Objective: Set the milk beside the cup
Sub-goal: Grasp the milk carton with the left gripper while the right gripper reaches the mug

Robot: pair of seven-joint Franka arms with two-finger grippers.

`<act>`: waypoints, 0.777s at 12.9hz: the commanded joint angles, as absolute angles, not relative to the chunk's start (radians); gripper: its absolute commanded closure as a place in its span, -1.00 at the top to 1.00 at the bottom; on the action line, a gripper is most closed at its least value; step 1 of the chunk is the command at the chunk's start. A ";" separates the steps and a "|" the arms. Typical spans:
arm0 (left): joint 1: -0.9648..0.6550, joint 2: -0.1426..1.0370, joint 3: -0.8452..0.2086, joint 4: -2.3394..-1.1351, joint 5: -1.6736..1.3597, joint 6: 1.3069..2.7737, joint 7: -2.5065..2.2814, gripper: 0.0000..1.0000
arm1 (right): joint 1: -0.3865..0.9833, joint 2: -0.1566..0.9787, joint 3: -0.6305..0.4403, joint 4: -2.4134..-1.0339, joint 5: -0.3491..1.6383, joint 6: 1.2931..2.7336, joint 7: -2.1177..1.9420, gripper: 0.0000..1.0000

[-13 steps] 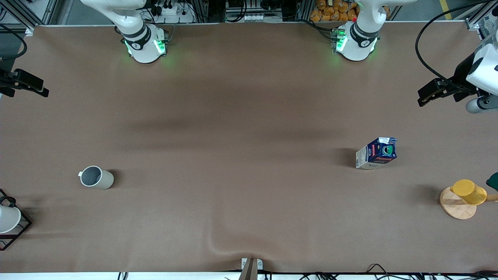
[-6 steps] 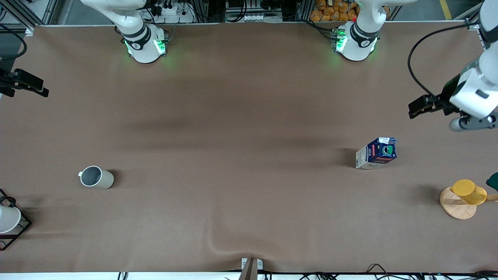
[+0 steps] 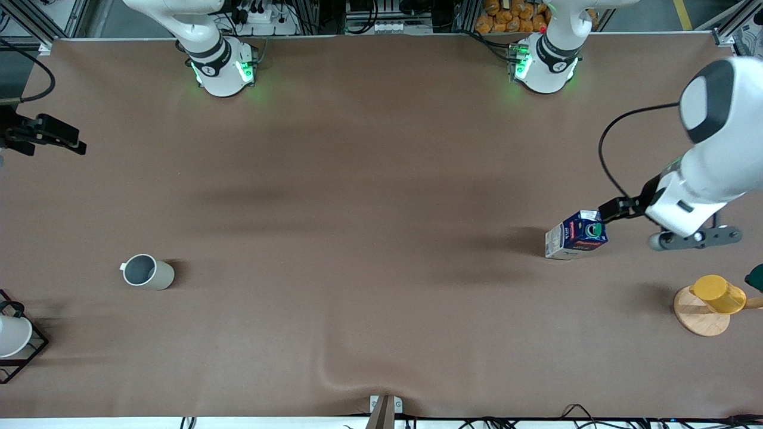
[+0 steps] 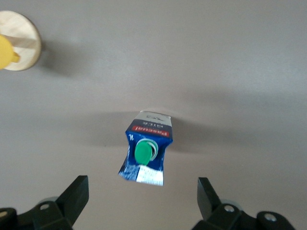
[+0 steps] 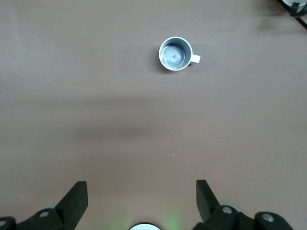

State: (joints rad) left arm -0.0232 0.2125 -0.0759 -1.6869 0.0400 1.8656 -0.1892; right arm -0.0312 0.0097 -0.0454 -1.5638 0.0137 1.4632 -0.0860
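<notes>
The milk (image 3: 577, 234), a dark blue carton with a green cap, stands on the brown table toward the left arm's end. My left gripper (image 3: 617, 208) hangs over the table just beside the carton, open and empty. In the left wrist view its gripper (image 4: 141, 191) is wide open, and the milk (image 4: 146, 148) lies ahead of the fingertips, not between them. The pale grey-beige cup (image 3: 146, 271) stands upright toward the right arm's end. My right gripper (image 3: 50, 132) is open and empty, high over that end of the table. The right wrist view shows this gripper (image 5: 141, 191) and the cup (image 5: 175, 53) well apart.
A yellow cup (image 3: 717, 293) hangs on a wooden mug stand nearer the front camera than the milk. A white cup in a black wire frame (image 3: 12, 336) stands at the table's right-arm end. The cloth has a fold (image 3: 340, 375) near the front edge.
My left arm has swung in from the table's end and come down beside the milk. My right gripper has shifted slightly. The milk and the cup have not moved.
</notes>
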 commanded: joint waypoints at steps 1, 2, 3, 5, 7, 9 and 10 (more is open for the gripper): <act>-0.018 0.215 -0.077 -1.759 0.054 1.948 -0.173 1.00 | -0.028 0.069 -0.048 -1.563 0.012 1.485 -0.087 1.00; -0.018 0.236 -0.075 -1.759 0.054 1.954 -0.173 1.00 | -0.038 0.087 -0.049 -1.563 0.012 1.503 -0.087 1.00; -0.018 0.251 -0.075 -1.761 0.054 1.956 -0.173 1.00 | -0.055 0.104 -0.049 -1.563 0.014 1.525 -0.090 1.00; -0.011 0.273 -0.075 -1.776 0.054 1.957 -0.173 1.00 | -0.057 0.117 -0.051 -1.563 0.014 1.542 -0.101 1.00; -0.012 0.293 -0.075 -1.781 0.054 1.957 -0.173 1.00 | -0.055 0.146 -0.051 -1.563 0.012 1.566 -0.101 1.00; -0.014 0.298 -0.075 -1.782 0.054 1.957 -0.173 1.00 | -0.049 0.164 -0.051 -1.563 0.012 1.594 -0.101 1.00; -0.014 0.302 -0.075 -1.782 0.054 1.957 -0.172 1.00 | -0.048 0.181 -0.051 -1.562 0.012 1.603 -0.101 1.00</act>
